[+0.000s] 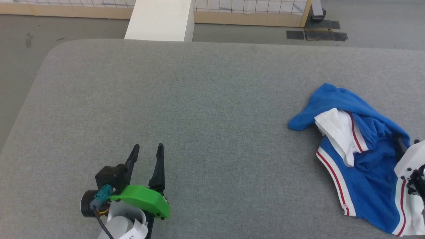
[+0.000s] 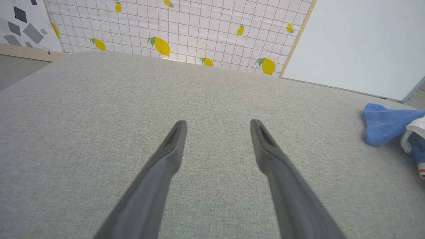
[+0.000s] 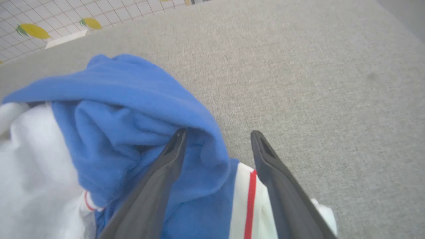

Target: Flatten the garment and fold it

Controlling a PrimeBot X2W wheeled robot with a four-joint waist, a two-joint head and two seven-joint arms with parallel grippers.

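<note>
Two grippers are positioned over one grey fabric-covered surface (image 1: pixel 199 99).

Left gripper (image 1: pixel 148 146): at the lower left of the head view, with its fingers pointing toward the top of the frame. The jaws are spread wide with nothing between them. In the left wrist view, bare grey surface lies beneath and ahead of both fingers.

Right gripper (image 3: pixel 217 134): at the right edge of the head view, over the garment (image 1: pixel 372 156). The jaws stand wide apart and are not clamped. In the right wrist view, a rolled blue fold of the garment lies between the two fingers. The finger at frame left lies along that fold, but contact cannot be confirmed. The finger at frame right sits over a white band with a red stripe.

Garment position: right side of the head view, crumpled in a heap on the surface. Blue cloth is uppermost, a white sleeve is bunched at centre, and red-and-white striped trim runs along the lower left edge.

Background: a lemon-print grid backdrop (image 2: pixel 186 30) at the top of the left wrist view, and a white block (image 1: pixel 159 20) at the top centre of the head view.
</note>
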